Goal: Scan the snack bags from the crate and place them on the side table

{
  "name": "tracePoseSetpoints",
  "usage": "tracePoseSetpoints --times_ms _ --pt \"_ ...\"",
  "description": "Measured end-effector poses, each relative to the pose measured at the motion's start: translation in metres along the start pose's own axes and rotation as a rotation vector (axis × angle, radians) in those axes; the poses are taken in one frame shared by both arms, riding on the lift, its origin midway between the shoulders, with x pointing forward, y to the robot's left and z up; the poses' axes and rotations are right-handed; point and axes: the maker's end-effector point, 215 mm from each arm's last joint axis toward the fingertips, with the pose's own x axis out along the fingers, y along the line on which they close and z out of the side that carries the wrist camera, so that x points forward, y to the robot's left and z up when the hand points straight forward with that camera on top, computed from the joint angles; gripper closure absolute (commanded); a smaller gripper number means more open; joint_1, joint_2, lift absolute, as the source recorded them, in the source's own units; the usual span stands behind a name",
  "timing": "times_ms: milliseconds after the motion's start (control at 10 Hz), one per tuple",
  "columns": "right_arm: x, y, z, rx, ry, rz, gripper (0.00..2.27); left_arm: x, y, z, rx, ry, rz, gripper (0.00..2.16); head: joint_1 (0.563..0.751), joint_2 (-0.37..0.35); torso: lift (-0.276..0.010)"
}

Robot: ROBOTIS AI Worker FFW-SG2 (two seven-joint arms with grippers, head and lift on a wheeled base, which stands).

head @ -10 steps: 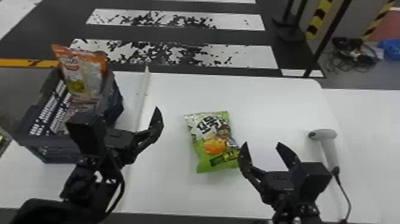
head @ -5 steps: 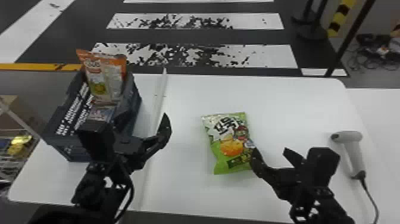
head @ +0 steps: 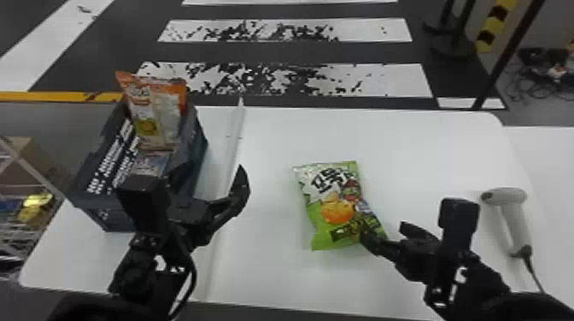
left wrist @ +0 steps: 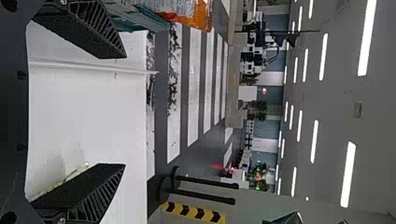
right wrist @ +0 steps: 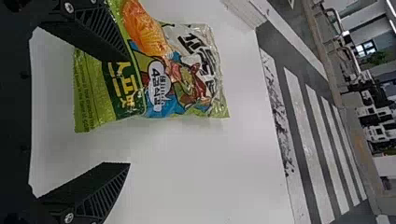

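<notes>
Just beside right pincer (head: 383,228), green bag (head: 332,204)

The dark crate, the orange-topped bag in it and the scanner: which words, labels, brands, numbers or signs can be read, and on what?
Crate: white lettering, too blurred to read.
Orange-topped bag: lettering, too blurred to read.
Scanner: no print that I can make out.
</notes>
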Motion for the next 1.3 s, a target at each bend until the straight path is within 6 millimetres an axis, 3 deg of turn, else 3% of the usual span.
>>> tracePoseSetpoints --times_ms 300,400,500,600,700,1100,1300 --pt "0.010 0.001 -0.012 0.125 0.093 0.113 0.12 0.001 0.001 -0.008 -0.002 0.014 0.000 0.04 0.695 0.085 -0.081" --pt "0.012 0.002 -0.016 0.163 0.121 0.145 0.42 0.002 0.000 -0.010 -0.007 0.017 -0.006 0.04 0.695 0.088 -0.081" --pt "0.011 0.004 -0.016 0.193 0.125 0.181 1.14 0.004 -0.001 -0.011 -0.012 0.019 -0.012 0.04 0.695 0.089 -0.081" --pt "0.009 0.007 -0.012 0.232 0.114 0.221 2.11 0.006 -0.002 -0.013 -0.015 0.023 -0.016 0.04 0.695 0.090 -0.081" --pt "0.008 0.005 -0.007 0.269 0.101 0.237 2.26 0.007 -0.002 -0.016 -0.017 0.027 -0.020 0.04 0.695 0.087 -0.081" --pt "-0.006 0.008 0.010 0.373 0.073 0.319 2.26 0.007 -0.002 -0.019 -0.026 0.033 -0.027 0.04 0.695 0.080 -0.081" --pt "-0.020 0.002 0.028 0.365 0.051 0.315 2.26 0.007 -0.002 -0.019 -0.028 0.032 -0.032 0.04 0.695 0.065 -0.081"
